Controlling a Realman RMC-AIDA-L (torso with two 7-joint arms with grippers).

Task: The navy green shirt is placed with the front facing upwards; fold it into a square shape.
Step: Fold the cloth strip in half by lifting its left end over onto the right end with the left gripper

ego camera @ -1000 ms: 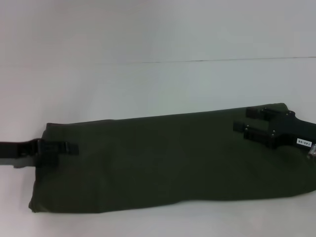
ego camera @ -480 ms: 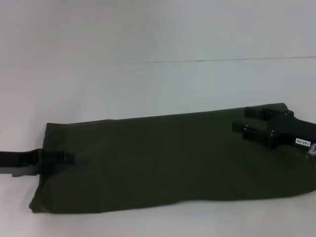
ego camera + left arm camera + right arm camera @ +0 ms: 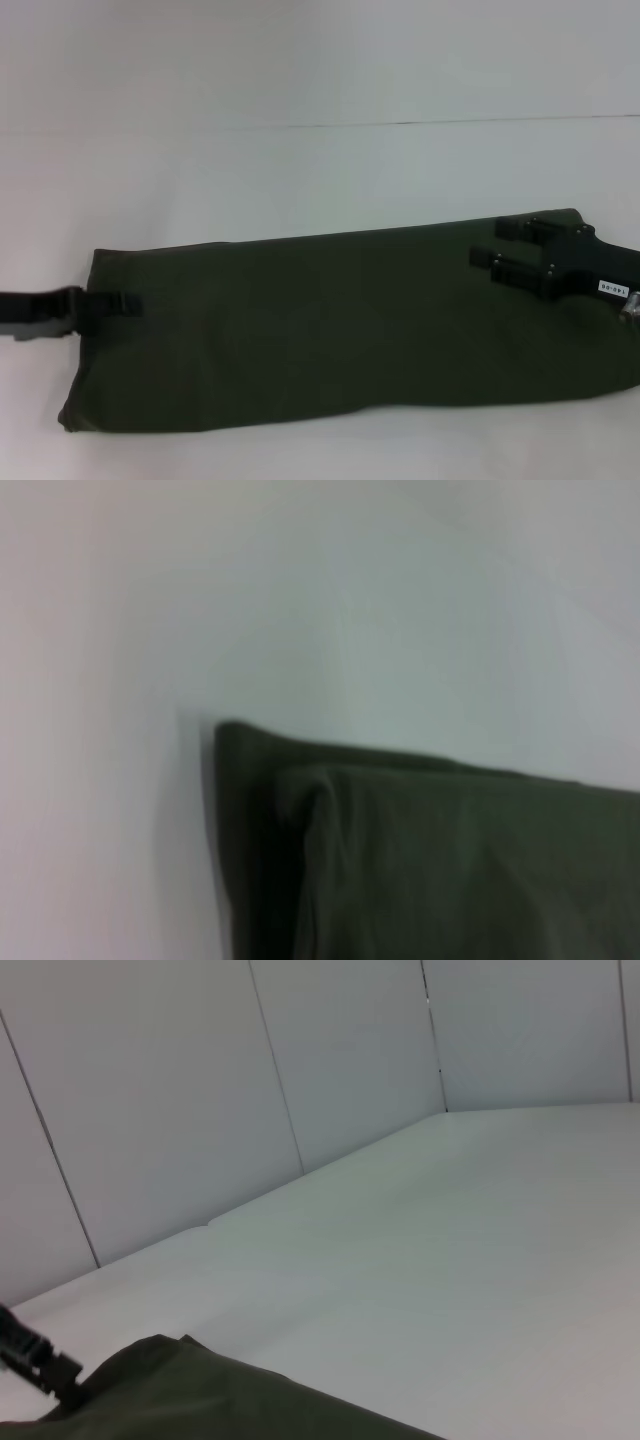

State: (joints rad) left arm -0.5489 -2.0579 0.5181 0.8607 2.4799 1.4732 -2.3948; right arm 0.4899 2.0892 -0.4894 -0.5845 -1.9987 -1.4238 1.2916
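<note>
Item: navy green shirt (image 3: 340,330), dark olive cotton, already doubled lengthwise into one long band. It lies flat on the white table (image 3: 300,170), running from the near left to the right edge of the head view, its far edge slanting away toward the right. Only plain green cloth faces up; no lettering or label shows. The left wrist view gives the band's left end (image 3: 400,860) as stacked soft layers with a rounded fold.

Handling, as a judgement: light, limp, not slippery and not fragile. It will sag and drape wherever it is unsupported, and the layers may slide apart if only the top one is taken. The best holds look to be the two short ends, pinching through all layers at the edge, so one end can be carried over onto the other.

Left gripper (image 3: 128,303): at the band's left end, low over its edge, fingers reaching in over the cloth. I cannot tell whether they are apart or pinched.

Right gripper (image 3: 500,245): over the far right part of the band, its two fingers plainly apart and held well above the cloth, clamped on nothing.

Surroundings: pale panelled wall (image 3: 200,1110) behind the table.
</note>
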